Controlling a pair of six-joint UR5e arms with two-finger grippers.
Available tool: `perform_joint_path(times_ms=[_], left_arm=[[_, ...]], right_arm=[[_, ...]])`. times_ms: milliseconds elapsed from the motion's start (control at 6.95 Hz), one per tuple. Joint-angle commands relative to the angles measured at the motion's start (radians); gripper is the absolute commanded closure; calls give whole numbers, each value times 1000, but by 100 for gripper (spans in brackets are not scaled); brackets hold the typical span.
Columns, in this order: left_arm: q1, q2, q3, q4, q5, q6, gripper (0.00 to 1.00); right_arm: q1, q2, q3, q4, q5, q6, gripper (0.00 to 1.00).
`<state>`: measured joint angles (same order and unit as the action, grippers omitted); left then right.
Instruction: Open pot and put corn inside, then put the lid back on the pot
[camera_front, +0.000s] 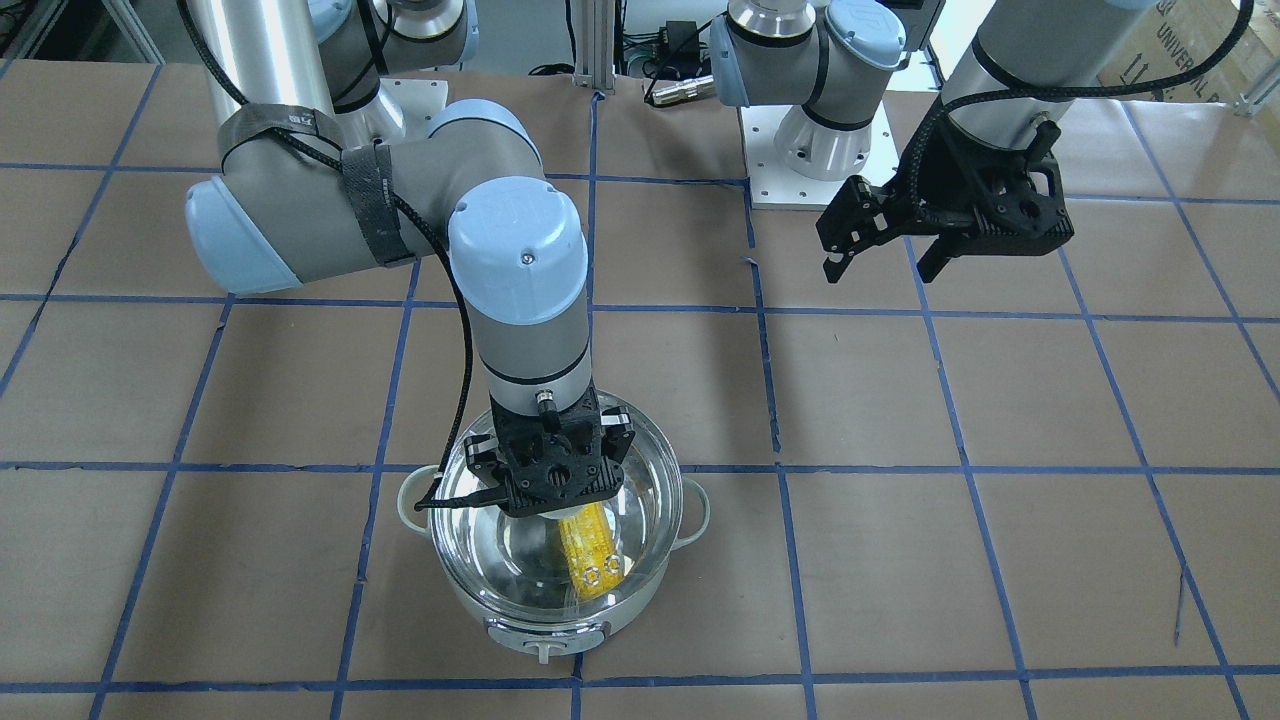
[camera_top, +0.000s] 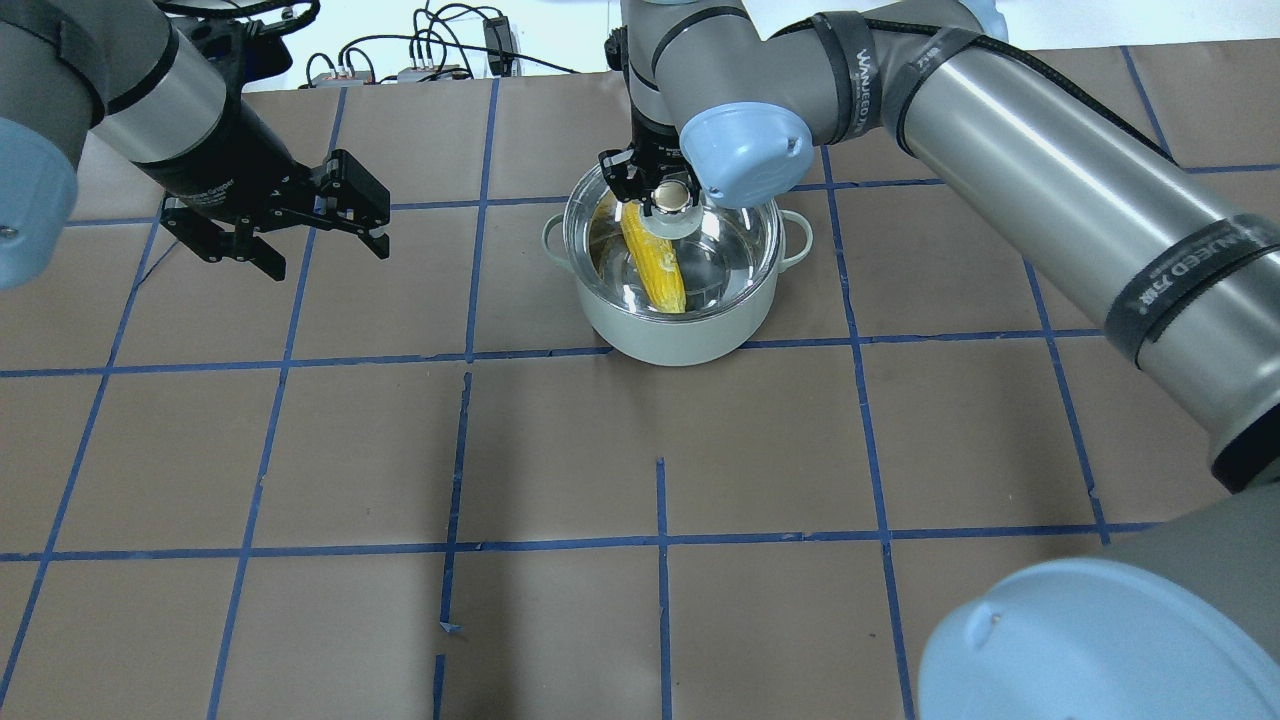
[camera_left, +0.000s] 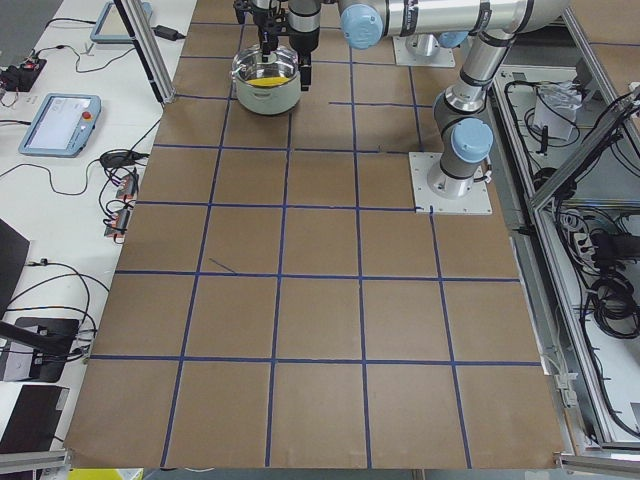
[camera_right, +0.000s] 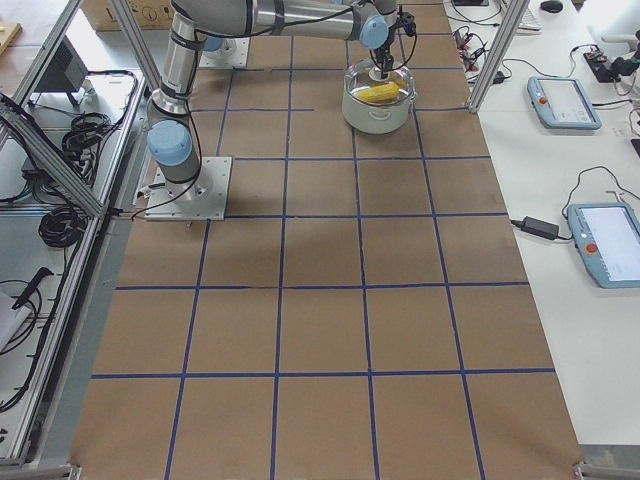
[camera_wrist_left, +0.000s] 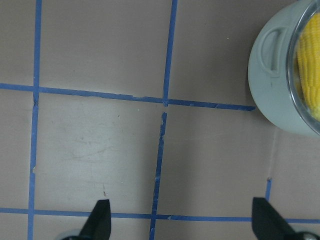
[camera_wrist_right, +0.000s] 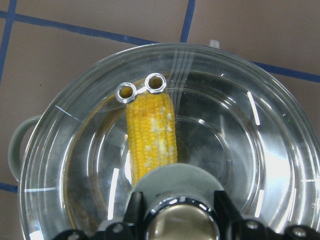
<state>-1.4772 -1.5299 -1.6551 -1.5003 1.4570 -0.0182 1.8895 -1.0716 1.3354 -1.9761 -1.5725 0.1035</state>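
Noting the right hand pinching the central knob of the lid from above, one finger on each side. Found the lid lying level across the rim of the pot, with the corn inside, visible through the glass. Recorded the left hand spread wide and holding nothing, above the taped surface, well apart from the pot.

Pot (corn inside) sits upper right; left gripper spread wide.
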Motion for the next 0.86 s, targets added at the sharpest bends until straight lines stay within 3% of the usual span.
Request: perform_joint_path(times_ms=[0, 288, 432, 576, 719], left_arm=[[0, 2, -2, 0, -3, 0, 0], [2, 1, 3, 0, -4, -2, 0], [0, -1, 5, 0, -3, -2, 0], [0, 1, 0, 0, -3, -2, 0], [0, 1, 0, 3, -3, -2, 0]], right_arm=[[-3, -1, 2, 0, 0, -5, 47], [-3, -1, 2, 0, 0, -7, 47], [-4, -1, -1, 5, 5, -7, 16], [-3, 1, -10, 6, 21, -5, 0], [-6, -1, -10, 9, 29, -5, 0]])
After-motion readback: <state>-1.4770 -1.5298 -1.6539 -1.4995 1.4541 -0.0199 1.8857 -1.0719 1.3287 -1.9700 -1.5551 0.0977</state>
